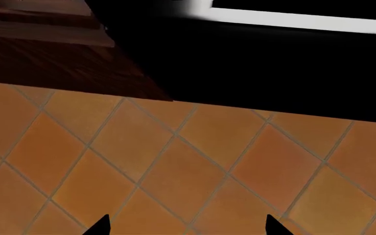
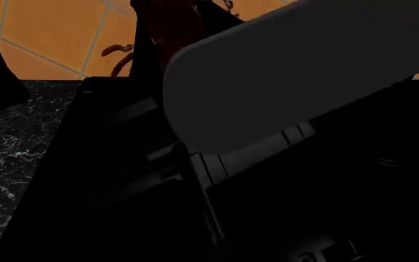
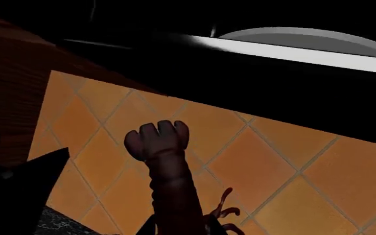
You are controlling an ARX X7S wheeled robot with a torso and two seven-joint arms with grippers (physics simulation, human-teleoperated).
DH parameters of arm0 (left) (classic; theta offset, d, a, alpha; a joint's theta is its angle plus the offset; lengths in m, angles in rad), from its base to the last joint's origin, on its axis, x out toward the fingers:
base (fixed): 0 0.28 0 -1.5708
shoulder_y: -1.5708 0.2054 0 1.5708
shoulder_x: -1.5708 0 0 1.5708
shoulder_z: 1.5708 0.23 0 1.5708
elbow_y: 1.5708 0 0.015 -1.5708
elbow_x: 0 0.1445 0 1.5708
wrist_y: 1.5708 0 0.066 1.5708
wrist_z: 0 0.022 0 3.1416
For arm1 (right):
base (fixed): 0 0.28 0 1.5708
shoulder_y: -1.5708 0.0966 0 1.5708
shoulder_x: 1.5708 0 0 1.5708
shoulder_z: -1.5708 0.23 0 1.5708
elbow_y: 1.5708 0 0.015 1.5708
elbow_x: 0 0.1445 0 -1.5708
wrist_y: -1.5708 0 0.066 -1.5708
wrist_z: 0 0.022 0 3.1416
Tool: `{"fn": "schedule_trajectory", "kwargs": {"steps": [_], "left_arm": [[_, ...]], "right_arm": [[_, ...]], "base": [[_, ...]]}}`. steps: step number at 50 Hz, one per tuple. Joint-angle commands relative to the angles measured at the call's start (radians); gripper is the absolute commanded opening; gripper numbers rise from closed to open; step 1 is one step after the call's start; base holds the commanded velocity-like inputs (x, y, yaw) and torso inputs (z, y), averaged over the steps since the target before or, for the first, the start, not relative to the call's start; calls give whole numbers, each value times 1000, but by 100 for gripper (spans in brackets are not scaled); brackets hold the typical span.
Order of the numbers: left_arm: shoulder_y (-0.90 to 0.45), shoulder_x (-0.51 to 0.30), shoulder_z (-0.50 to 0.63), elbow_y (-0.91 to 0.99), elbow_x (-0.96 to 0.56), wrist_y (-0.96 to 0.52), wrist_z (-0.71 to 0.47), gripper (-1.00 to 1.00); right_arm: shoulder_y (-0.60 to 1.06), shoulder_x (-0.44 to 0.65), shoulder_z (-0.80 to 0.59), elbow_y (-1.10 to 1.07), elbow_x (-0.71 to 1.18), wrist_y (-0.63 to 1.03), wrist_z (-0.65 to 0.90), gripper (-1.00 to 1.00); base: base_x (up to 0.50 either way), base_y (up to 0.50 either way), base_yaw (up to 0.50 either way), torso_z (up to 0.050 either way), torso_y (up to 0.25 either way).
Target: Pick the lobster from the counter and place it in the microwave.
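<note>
The dark red lobster (image 3: 168, 171) is held up in front of the orange tiled wall, tail fan up and thin legs (image 3: 224, 211) splayed to one side. My right gripper (image 3: 178, 228) is shut on its body, with dark fingers showing on either side. In the head view the lobster (image 2: 169, 24) sits at the top, above the back of the black stovetop (image 2: 122, 164), mostly hidden by my grey right arm (image 2: 289, 71). My left gripper (image 1: 188, 226) is open and holds nothing, facing the wall. The black marble counter (image 2: 6, 142) lies to the left of the stovetop.
The orange tiled wall (image 1: 175, 166) fills the area behind both grippers. Dark reddish-brown wooden cabinets (image 1: 37, 44) hang above it, with a black recess and a bright white band (image 1: 293, 19) beside them. A black boxy corner (image 3: 18, 191) stands close beside the right gripper.
</note>
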Motion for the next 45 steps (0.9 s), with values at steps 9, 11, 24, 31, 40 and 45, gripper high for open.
{"fn": "schedule_trajectory", "kwargs": {"steps": [9,11,24,31,40,45], "left_arm": [[4,18,-13,-29,8,13,22,100],[4,22,-10,-28,10,12,19,100],[12,22,-10,-27,12,10,22,100],[13,19,-15,-29,13,13,26,100],[7,16,-15,-41,19,7,44,100],[11,22,-12,-49,30,7,57,100]], "right_arm": [[269,-31,38,101,119,114,-28,-100],[267,-33,38,113,109,116,-40,-100],[392,-93,24,272,67,201,-172,-100],[423,-101,37,361,20,213,-261,-100],[510,-134,15,512,-63,281,-439,-100],[550,-160,-7,606,-130,305,-530,-100]], "base": [[0,0,0,0,1],[0,0,0,0,0],[0,0,0,0,0],[0,0,0,0,0],[0,0,0,0,0],[0,0,0,0,0]]}}
